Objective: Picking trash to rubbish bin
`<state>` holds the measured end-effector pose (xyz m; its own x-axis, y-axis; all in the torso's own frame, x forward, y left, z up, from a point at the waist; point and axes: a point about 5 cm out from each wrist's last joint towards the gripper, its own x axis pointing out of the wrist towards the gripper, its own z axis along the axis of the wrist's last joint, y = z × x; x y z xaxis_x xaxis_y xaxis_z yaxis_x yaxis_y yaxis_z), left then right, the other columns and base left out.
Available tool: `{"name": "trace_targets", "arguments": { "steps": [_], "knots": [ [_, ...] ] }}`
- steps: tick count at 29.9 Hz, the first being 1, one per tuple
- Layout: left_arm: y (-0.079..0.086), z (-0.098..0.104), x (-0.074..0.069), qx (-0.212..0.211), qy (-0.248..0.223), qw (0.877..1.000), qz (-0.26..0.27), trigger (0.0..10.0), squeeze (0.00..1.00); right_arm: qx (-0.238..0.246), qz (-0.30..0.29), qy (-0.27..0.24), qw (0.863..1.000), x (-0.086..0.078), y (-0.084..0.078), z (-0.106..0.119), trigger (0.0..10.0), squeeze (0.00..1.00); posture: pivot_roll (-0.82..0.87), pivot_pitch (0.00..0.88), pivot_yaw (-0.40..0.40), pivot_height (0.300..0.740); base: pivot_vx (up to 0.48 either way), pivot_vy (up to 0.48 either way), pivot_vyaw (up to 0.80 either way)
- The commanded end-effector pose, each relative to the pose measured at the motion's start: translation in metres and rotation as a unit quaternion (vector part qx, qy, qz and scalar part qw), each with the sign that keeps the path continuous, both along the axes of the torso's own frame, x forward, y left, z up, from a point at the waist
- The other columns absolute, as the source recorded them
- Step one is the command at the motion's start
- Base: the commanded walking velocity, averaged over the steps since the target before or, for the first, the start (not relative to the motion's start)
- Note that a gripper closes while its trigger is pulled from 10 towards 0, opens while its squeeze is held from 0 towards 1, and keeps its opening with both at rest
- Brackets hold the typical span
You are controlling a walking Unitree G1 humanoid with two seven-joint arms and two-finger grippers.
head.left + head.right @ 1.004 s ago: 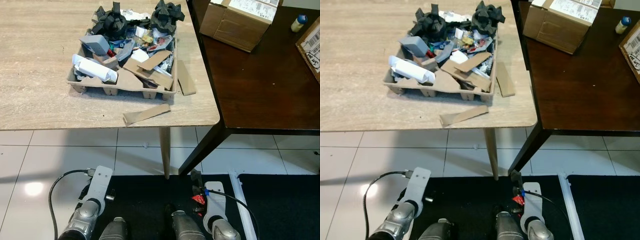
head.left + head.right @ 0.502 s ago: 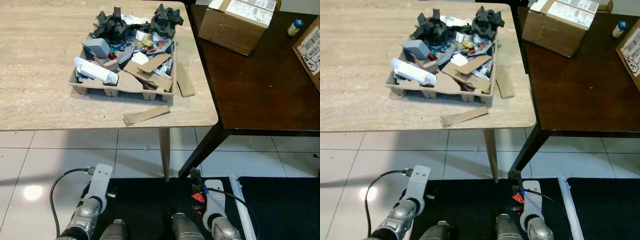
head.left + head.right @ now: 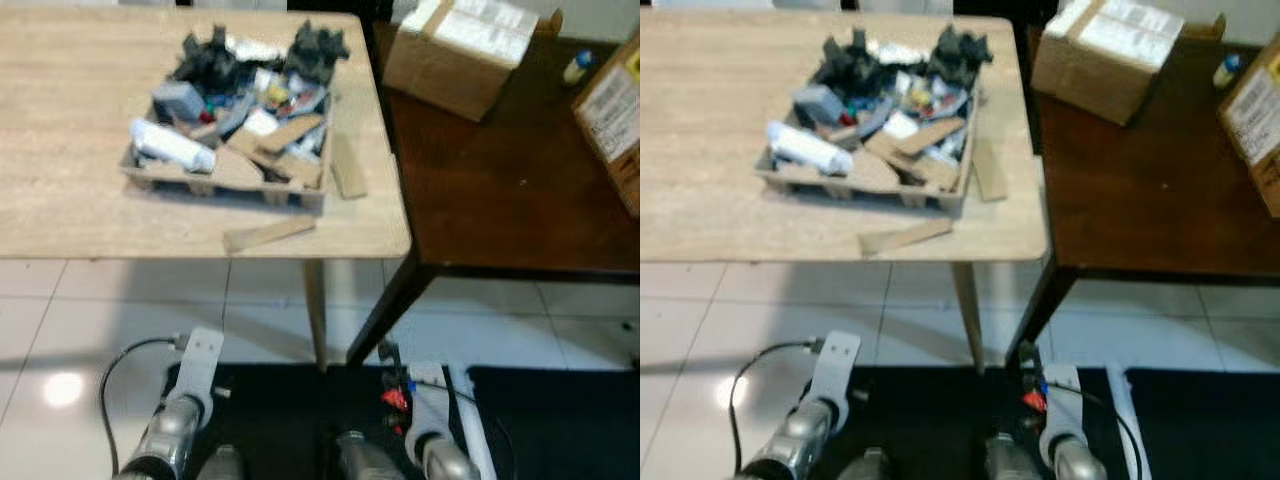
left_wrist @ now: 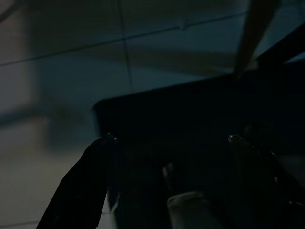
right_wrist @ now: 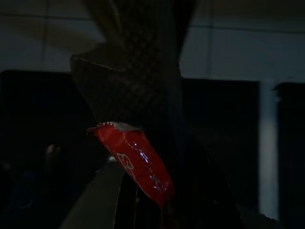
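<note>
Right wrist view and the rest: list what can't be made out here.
- Red wrapper between the right gripper's fingers, right wrist view: its print is unreadable in the dark.
- Left gripper, left wrist view: what lies below it is lost in shade.
- Trash tray, eye views: blur merges the small pieces.
- Cardboard box: the label is too blurred to read.

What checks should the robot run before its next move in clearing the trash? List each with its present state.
1. Right end effector holds something: ok, a red wrapper sits between its fingers.
2. Left end effector free: ok, fingers apart, nothing between them.
3. Bin located: cannot tell.
4. Trash left: not ok, the tray on the light table is piled full, with cardboard strips beside it.
5. Arms clear of table: ok, both hang low over the dark mat.
6. View sharp: not ok, blurred.
</note>
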<state>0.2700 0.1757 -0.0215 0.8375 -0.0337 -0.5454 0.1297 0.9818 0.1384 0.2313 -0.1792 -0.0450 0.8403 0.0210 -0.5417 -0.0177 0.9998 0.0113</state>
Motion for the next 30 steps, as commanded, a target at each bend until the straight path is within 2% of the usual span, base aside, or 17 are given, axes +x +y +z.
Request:
{"name": "trace_targets", "arguments": {
  "steps": [1, 16, 20, 24, 30],
  "knots": [
    [0.0021, -0.0128, -0.0143, -0.004, 0.032, 0.999, 0.007, 10.0, 0.00, 0.001, -0.004, 0.025, 1.000, -0.0140, -0.0011, -0.0099, 10.0, 0.00, 0.00, 0.256, -0.020, 0.740, 0.000, -0.480, 0.00],
    [0.0050, -0.0140, -0.0162, -0.009, 0.034, 0.999, 0.013, 10.0, 0.00, 0.000, 0.004, 0.023, 1.000, -0.0128, 0.0003, -0.0092, 10.0, 0.00, 0.00, 0.250, -0.028, 0.740, 0.000, -0.480, 0.00],
    [0.0051, -0.0160, -0.0171, -0.030, 0.051, 0.998, 0.027, 10.0, 0.00, 0.001, 0.006, 0.023, 1.000, -0.0127, 0.0004, -0.0091, 10.0, 0.00, 0.00, 0.249, -0.029, 0.740, 0.000, 0.000, 0.00],
    [0.0042, -0.0140, -0.0150, -0.055, 0.047, 0.997, 0.038, 10.0, 0.00, 0.000, 0.007, 0.022, 1.000, -0.0121, 0.0001, -0.0087, 10.0, 0.00, 0.00, 0.250, -0.029, 0.740, 0.000, 0.388, 0.00],
    [0.0058, -0.0135, -0.0147, -0.050, 0.045, 0.997, 0.036, 10.0, 0.00, 0.000, 0.008, 0.022, 1.000, -0.0126, -0.0001, -0.0088, 10.0, 0.00, 0.00, 0.252, -0.032, 0.740, 0.000, 0.480, 0.00]
  ]
}}
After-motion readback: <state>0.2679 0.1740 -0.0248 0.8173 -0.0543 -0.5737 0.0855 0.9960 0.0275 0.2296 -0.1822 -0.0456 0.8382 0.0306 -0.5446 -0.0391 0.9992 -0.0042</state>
